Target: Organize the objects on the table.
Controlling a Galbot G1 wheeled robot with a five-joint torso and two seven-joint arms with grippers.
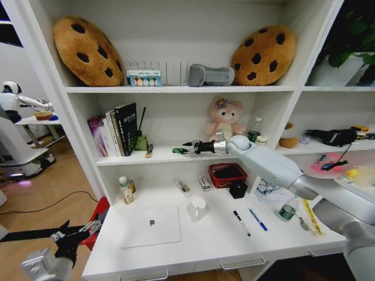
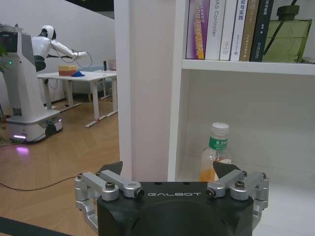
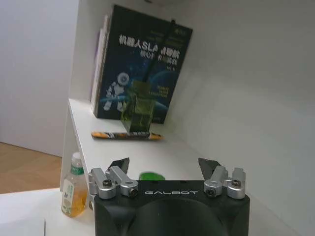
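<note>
I am seeing my right gripper [image 1: 186, 149] reaching over the middle shelf [image 1: 170, 156], at about 12 o'clock from the laptop [image 1: 151, 225] lying on the table [image 1: 205, 243]. In the right wrist view its fingers are spread apart, and the green toy car [image 3: 150, 176] is sitting between them, just in front of the palm; I cannot tell whether either finger is touching it. The gripper body is reading "GALBOT". Beyond it one dark book [image 3: 142, 66] with Chinese lettering and "SLA" is standing, with one green glass bottle [image 3: 139, 109] before it.

Two pens are lying on the table at roughly 3 o'clock from the laptop: one black pen [image 1: 241, 223] and one blue pen [image 1: 258, 219], side by side and apart.

My left gripper [image 2: 172, 182] is hanging low off the table's left end, fingers spread and holding nothing. Past it one drink bottle [image 2: 215, 151] is standing, and book spines above are reading "Controller".
</note>
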